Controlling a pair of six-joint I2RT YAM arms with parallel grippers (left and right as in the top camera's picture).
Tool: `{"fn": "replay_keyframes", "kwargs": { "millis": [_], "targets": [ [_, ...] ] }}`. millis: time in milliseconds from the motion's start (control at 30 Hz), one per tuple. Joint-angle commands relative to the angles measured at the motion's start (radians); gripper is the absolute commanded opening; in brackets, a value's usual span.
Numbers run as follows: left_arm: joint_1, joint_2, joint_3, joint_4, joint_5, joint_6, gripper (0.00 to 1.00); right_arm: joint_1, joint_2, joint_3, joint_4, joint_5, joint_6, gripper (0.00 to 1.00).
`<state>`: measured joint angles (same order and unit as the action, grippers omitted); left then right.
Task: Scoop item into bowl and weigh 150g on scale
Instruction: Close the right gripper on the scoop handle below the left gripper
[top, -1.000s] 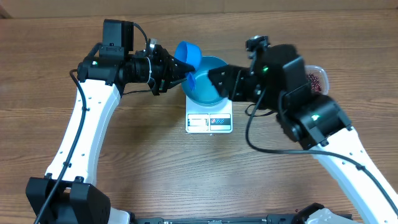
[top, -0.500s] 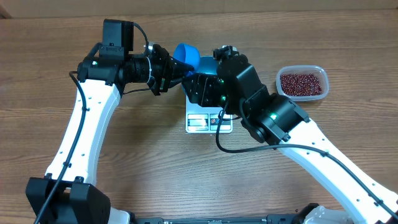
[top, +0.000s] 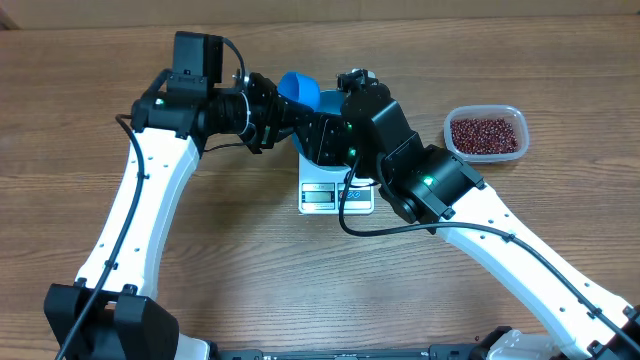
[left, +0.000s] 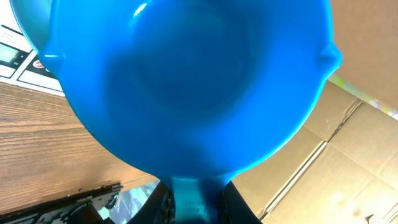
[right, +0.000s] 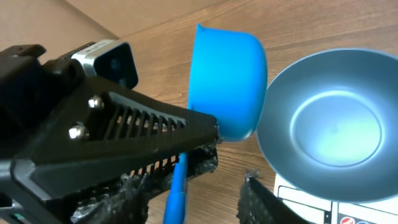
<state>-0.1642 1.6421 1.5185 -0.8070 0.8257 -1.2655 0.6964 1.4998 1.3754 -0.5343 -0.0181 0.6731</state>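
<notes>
At upper centre, the left gripper (left: 198, 200) clamps the scoop (right: 227, 74) handle, cup just beside the rim of the bowl (right: 336, 134) on the scale (top: 335, 197), the right gripper (right: 196, 196) fingers parted around that handle, and the beans (top: 485, 133) in the tub (top: 450, 128) well apart at upper right across bare table (top: 450, 70).

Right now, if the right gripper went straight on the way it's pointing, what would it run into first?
Most likely the scoop handle, which sits between the right gripper's open fingers in its wrist view. Just behind is the left gripper holding it; depth is hard to judge.
</notes>
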Motion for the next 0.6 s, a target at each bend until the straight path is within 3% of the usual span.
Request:
{"fn": "replay_keyframes", "kwargs": {
  "millis": [0, 167, 567],
  "targets": [
    [-0.007, 0.005, 0.002, 0.004, -0.024, -0.015, 0.04, 0.008, 0.002, 0.027, 0.014, 0.018, 0.016, 0.40],
    [-0.007, 0.005, 0.002, 0.008, -0.022, -0.015, 0.04, 0.008, 0.005, 0.027, 0.018, 0.018, 0.038, 0.30],
    [-0.014, 0.005, 0.002, 0.024, -0.022, -0.018, 0.04, 0.008, 0.021, 0.027, 0.047, 0.018, 0.037, 0.25]
  ]
}}
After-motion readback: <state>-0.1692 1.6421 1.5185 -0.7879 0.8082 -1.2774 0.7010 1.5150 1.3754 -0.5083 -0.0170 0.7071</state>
